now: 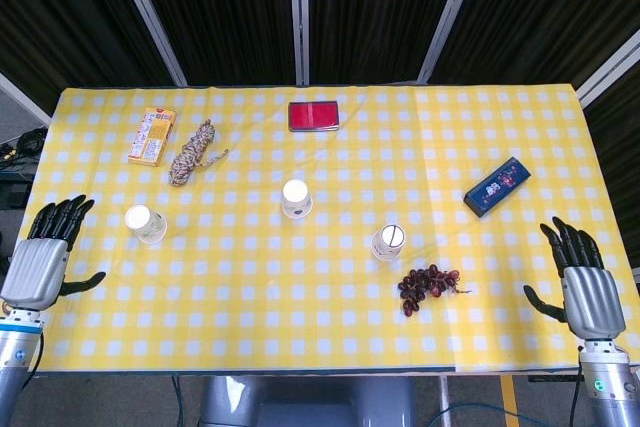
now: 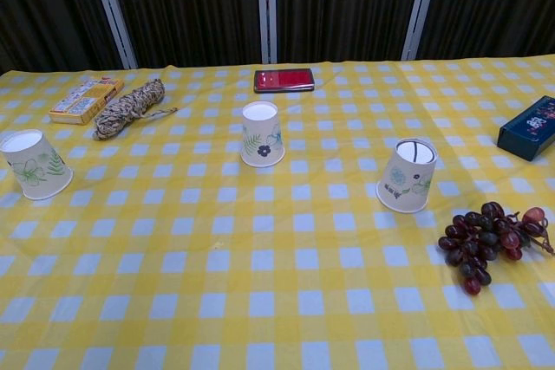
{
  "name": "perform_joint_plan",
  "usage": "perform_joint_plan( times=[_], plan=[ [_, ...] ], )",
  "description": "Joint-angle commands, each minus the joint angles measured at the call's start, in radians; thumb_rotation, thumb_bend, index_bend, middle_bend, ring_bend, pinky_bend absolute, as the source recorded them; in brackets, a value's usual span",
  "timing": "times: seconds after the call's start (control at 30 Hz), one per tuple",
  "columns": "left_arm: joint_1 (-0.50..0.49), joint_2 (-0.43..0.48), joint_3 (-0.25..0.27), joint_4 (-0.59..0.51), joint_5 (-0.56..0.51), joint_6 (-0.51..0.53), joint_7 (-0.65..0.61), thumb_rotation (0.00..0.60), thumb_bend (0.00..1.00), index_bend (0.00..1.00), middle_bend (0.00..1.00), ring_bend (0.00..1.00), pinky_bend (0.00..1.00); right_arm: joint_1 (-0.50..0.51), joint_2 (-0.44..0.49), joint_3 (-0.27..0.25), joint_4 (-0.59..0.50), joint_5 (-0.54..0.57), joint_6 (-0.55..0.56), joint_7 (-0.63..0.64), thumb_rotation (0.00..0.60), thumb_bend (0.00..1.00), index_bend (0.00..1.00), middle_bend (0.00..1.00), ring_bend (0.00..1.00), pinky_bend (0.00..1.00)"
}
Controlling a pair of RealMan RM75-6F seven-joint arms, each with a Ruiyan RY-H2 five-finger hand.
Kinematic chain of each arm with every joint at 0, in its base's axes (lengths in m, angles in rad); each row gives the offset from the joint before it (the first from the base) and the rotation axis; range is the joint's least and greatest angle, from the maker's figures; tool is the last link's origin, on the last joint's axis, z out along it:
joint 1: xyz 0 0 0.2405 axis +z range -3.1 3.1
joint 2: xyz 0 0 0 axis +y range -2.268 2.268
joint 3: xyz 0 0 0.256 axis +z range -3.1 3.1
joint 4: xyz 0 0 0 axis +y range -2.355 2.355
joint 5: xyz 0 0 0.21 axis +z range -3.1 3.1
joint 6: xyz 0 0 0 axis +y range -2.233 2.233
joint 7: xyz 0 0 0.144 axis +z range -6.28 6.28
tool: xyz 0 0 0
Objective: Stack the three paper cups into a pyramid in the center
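Three white paper cups with leaf prints stand upside down and apart on the yellow checked table. The left cup (image 1: 146, 224) (image 2: 32, 164) is near the left edge. The middle cup (image 1: 295, 197) (image 2: 262, 145) sits at the table's centre. The right cup (image 1: 389, 241) (image 2: 407, 174) stands just above the grapes. My left hand (image 1: 40, 258) hovers open at the front left corner, left of the left cup. At the front right corner my right hand (image 1: 585, 285) is open, fingers spread. Neither hand shows in the chest view.
A bunch of dark grapes (image 1: 427, 285) (image 2: 491, 237) lies beside the right cup. A blue box (image 1: 495, 185) (image 2: 531, 126) is further right. At the back are a red case (image 1: 314, 115) (image 2: 284, 80), a rope coil (image 1: 194, 152) (image 2: 130, 107) and a yellow packet (image 1: 152, 135) (image 2: 84, 98).
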Motion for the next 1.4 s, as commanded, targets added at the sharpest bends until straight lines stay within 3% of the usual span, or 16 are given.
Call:
perform_joint_plan(
  times=[0.03,0.23,0.43,0.53,0.8,1.4],
  plan=[
    [-0.015,-0.004,-0.022,0.012,-0.027,-0.018,-0.013,0.600,0.07,0.00,0.00,0.00,0.00,0.004,-0.002,0.005,0.010,0.014,-0.011,0.009,0.600,0.15,0.01,0.00,0.00,0.00],
    [-0.086,-0.005,-0.082,0.052,-0.128,-0.125,-0.010,0.600,0.11,0.02,0.00,0.00,0.00,0.006,0.003,0.019,0.024,0.040,-0.022,0.040,0.600,0.15,0.01,0.00,0.00,0.00],
    [-0.164,-0.012,-0.112,0.098,-0.226,-0.256,0.033,0.600,0.12,0.21,0.00,0.00,0.00,0.010,0.003,0.023,0.031,0.050,-0.032,0.049,0.600,0.15,0.01,0.00,0.00,0.00],
    [-0.200,-0.021,-0.111,0.121,-0.275,-0.326,0.056,0.600,0.17,0.26,0.00,0.00,0.00,0.015,-0.002,0.022,0.040,0.061,-0.049,0.047,0.600,0.15,0.01,0.00,0.00,0.00],
    [-0.247,-0.045,-0.086,0.173,-0.359,-0.433,0.092,0.600,0.18,0.29,0.00,0.00,0.00,0.021,-0.005,0.029,0.055,0.085,-0.070,0.055,0.600,0.15,0.01,0.00,0.00,0.00],
    [-0.304,-0.116,-0.079,0.292,-0.398,-0.503,0.057,0.600,0.23,0.25,0.00,0.00,0.00,0.025,-0.008,0.028,0.061,0.101,-0.088,0.052,0.600,0.15,0.01,0.00,0.00,0.00]
  ],
)
